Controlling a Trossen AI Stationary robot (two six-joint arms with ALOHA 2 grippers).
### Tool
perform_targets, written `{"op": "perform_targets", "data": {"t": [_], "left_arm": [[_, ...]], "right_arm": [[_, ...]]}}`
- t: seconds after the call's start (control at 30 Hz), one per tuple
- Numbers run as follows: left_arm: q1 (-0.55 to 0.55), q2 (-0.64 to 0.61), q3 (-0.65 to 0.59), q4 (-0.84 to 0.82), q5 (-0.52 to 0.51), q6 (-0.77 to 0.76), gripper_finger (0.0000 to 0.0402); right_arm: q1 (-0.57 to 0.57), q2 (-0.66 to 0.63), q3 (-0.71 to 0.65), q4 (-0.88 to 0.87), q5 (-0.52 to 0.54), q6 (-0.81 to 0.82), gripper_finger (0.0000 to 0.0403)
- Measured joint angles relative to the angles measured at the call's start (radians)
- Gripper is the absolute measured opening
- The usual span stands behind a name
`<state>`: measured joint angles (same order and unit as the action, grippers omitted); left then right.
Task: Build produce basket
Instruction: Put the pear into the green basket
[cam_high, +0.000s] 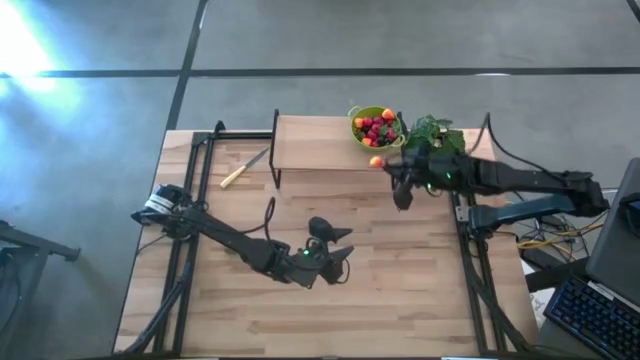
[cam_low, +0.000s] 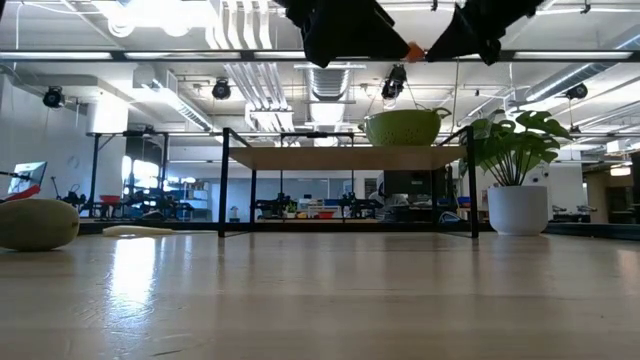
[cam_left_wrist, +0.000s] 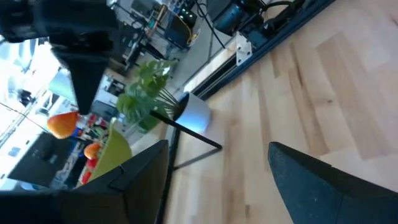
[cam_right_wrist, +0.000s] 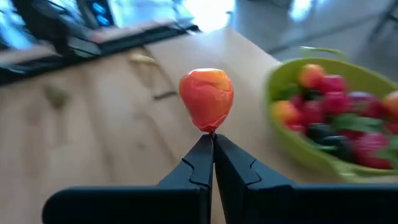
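The lime-green basket (cam_high: 375, 127) stands on a raised wooden shelf (cam_high: 310, 143) at the table's far side, filled with small red, orange and dark fruits. My right gripper (cam_high: 383, 165) hovers just near of the basket, shut on an orange-red fruit (cam_right_wrist: 206, 98). My left gripper (cam_high: 345, 255) is open over the middle of the table and holds nothing; in its wrist view the fingers (cam_left_wrist: 311, 180) stand apart above bare wood. A brownish-green oval fruit (cam_low: 35, 223) rests on the tabletop in the low view. My right gripper pinches the orange-red fruit by its lower end (cam_right_wrist: 210, 129) between the very ends of its two shut fingers. It comes from the table's right, slanting toward the far side. The fruit (cam_high: 376, 161) is lifted clear, sticking out beyond the fingertips beside the basket's (cam_right_wrist: 323, 118) rim.
A potted leafy plant (cam_high: 432, 133) in a white pot (cam_low: 517, 208) stands right of the basket, close to my right arm. A yellow-handled knife (cam_high: 243, 170) lies left of the shelf. The shelf's black legs (cam_low: 222, 180) stand on the table. Bare wood (cam_high: 400, 290) lies toward the near edge.
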<state>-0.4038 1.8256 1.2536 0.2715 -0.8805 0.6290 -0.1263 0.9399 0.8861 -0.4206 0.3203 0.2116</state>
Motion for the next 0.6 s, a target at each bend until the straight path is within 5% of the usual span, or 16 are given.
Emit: {"op": "perform_targets", "data": {"t": [0.6], "left_arm": [[-0.001, -0.278, -0.285, -0.003, 0.008, -0.32, 0.0279]], "right_arm": [[-0.374, 0.424, 0.518, -0.502, -0.011, -0.109, 0.0008]]}}
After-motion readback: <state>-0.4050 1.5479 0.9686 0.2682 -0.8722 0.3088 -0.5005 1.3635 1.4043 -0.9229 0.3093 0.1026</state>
